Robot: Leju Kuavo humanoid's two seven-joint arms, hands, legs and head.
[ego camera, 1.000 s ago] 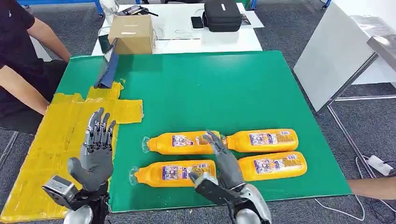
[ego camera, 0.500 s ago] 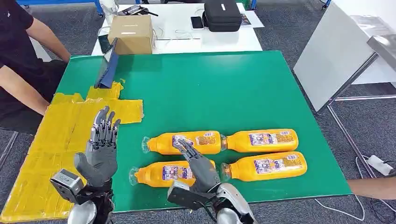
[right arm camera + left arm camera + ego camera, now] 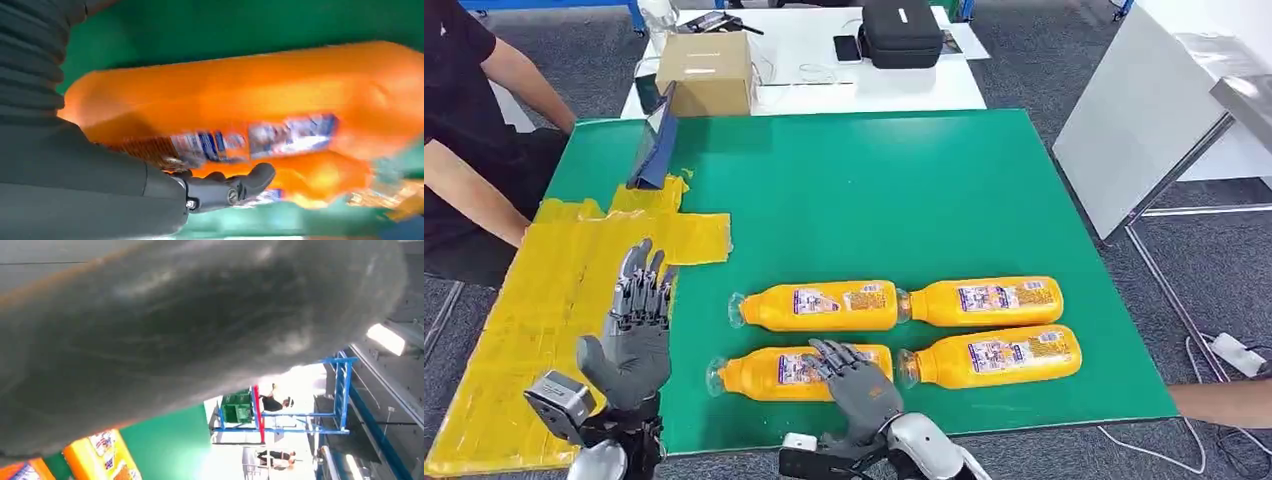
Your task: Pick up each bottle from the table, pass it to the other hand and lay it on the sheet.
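Four orange plastic bottles lie on their sides in two rows on the green worktop (image 3: pixel 944 190), clear caps pointing left. Each has a blue-and-white label, but the print is too small and blurry to read — no brand I can make out. The near-left bottle (image 3: pixel 764 372) is the one under the right hand (image 3: pixel 856 385): the dark fingers (image 3: pixel 829 355) are spread and draped over its label end, resting on top of it, not wrapped around. In the right wrist view the bottle (image 3: pixel 240 115) looks smooth and glossy, with the thick grey thumb (image 3: pixel 235 187) alongside it. The far-left bottle (image 3: pixel 814 305), far-right bottle (image 3: pixel 984 300) and near-right bottle (image 3: pixel 994 354) sit untouched.

The left hand (image 3: pixel 636 335) is held up over the edge of the yellow sheet (image 3: pixel 534 290) — a wrinkly, taped-together patchwork at the left of the worktop — fingers straight, slightly apart, holding nothing.
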